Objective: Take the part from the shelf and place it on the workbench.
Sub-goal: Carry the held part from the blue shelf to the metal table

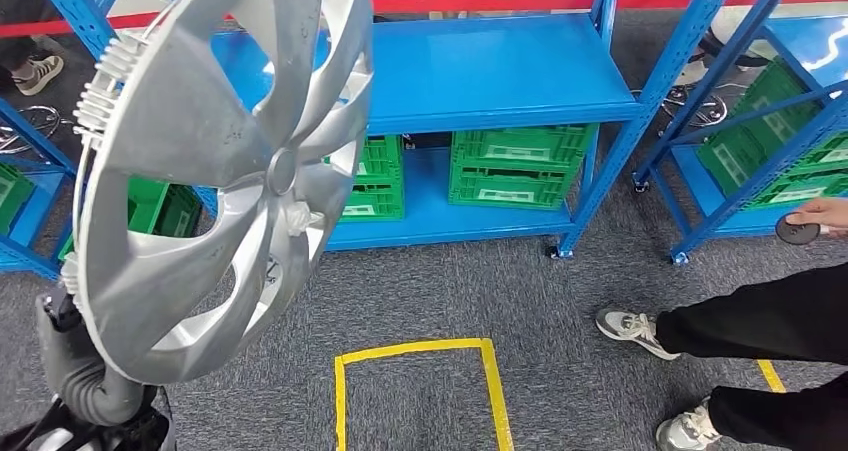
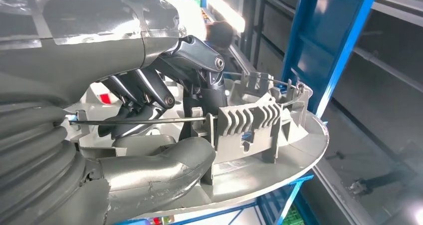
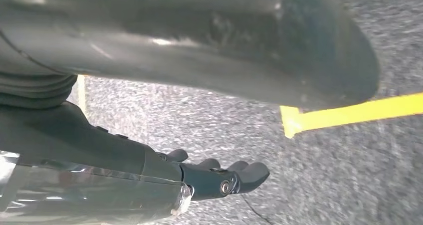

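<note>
Left hand: it grips the rim of the hubcap from the back, thick grey thumb under the edge and the dark fingers curled over the inner ribs and the wire ring.
Hubcap: the task's part, a silver spoked wheel cover, is held up off the floor on the left, tilted, its face turned toward the head camera; it hides part of the left end of the shelf behind it. No brand or lettering on it can be read.
Left arm: a grey ribbed cover rises from the lower left corner to the hubcap's lower edge.
Blue shelf: a steel rack stands straight ahead, its upper board bare.
Green crates: stacked on the lower board, side by side; each carries a pale label, too small to read.
Yellow tape square: marked on the grey carpet in front of the shelf, open toward the near edge.
Red barrier tape: stretched behind the shelf, with a person's legs beyond it.
Second rack: on the right, holding more green crates.
Person: at the right edge, dark trousers, grey trainers, a hand holding a small dark round object.
Right hand: it hangs over the carpet near a yellow tape line, dark fingers loosely curled, holding nothing.
</note>
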Robot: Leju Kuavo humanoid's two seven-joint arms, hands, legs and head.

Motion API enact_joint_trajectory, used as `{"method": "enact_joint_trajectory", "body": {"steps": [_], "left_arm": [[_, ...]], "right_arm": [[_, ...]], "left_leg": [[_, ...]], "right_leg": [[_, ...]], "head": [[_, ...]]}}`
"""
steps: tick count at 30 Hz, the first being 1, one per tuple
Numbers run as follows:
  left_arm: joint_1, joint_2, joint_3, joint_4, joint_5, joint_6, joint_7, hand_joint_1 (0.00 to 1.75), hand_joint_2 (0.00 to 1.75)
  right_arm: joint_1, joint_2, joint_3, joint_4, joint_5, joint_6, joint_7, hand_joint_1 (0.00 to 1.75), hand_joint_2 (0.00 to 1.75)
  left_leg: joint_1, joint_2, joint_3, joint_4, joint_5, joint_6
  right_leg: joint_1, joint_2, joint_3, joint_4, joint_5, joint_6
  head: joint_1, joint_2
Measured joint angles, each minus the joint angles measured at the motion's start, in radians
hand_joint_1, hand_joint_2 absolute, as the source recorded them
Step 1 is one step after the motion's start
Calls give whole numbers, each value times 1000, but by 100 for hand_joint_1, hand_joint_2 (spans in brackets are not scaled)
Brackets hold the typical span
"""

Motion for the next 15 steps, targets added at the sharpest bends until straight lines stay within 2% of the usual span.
{"method": "enact_joint_trajectory", "body": {"steps": [1,2,3,4,5,7,8,9,10,11,12,13,14,15], "left_arm": [[0,0,0,0,0,0,0,175,175],[0,0,0,0,0,-1,0,175,175],[0,0,1,0,0,-1,0,175,175],[-1,0,1,0,0,-1,-1,175,175],[-1,0,1,0,0,-1,-1,175,175],[-1,0,1,0,0,-1,-1,175,175],[0,-1,1,0,0,-1,-2,175,175],[0,-1,1,0,0,-1,-2,175,175],[0,-2,1,0,0,-1,-2,175,175],[1,-2,1,0,0,-1,-2,175,175],[1,-2,1,0,0,-1,-2,175,175],[1,-3,1,0,0,-1,-2,175,175],[1,-3,1,0,0,-1,-2,175,175],[1,-4,1,0,0,-1,-2,175,175]], "right_arm": [[0,0,0,0,0,0,0,0,0],[0,0,0,0,0,0,0,0,0],[0,-1,0,0,0,0,0,0,0],[1,-1,0,0,0,0,0,0,0],[1,-2,0,0,0,0,0,0,0],[4,-4,0,0,1,0,0,0,0],[6,-4,0,0,0,0,0,0,0],[8,-4,0,0,0,0,0,0,0],[9,-4,0,0,0,0,0,0,0],[9,-4,0,0,0,0,0,0,0],[8,-5,0,0,0,0,0,0,0],[6,-5,0,0,0,0,0,0,0],[5,-5,0,0,0,0,0,0,0],[4,-5,0,0,0,0,0,0,0]], "left_leg": [[2,0,41,-41,32,-1],[2,-1,95,-108,39,-1],[0,-2,147,-183,29,2],[-3,-3,185,-246,10,6],[-6,-5,206,-290,-6,13],[-7,-7,201,-315,2,32],[-5,-7,192,-318,14,43],[-3,-6,181,-321,28,53],[-2,-6,168,-321,41,60],[-3,-7,153,-321,54,64],[-4,-9,138,-320,68,65],[-5,-10,120,-319,81,65],[-6,-11,102,-317,94,64],[-7,-12,84,-314,106,62]], "right_leg": [[-2,0,-21,9,10,4],[-3,1,-40,19,18,9],[-4,2,-53,26,27,15],[-4,2,-62,27,39,22],[-5,3,-67,24,53,29],[-7,3,-73,10,73,43],[-8,4,-78,17,56,49],[-9,4,-87,45,16,54],[-10,4,-100,96,-43,59],[-11,4,-114,163,-102,62],[-11,4,-125,233,-142,64],[-11,4,-127,288,-156,65],[-11,4,-116,314,-143,64],[-11,4,-89,308,-115,62]], "head": [[-3,0],[-7,0],[-9,0],[-9,0],[-10,0],[-10,0],[-8,0],[-3,0],[4,0],[13,0],[20,0],[26,0],[32,0],[36,0]]}}
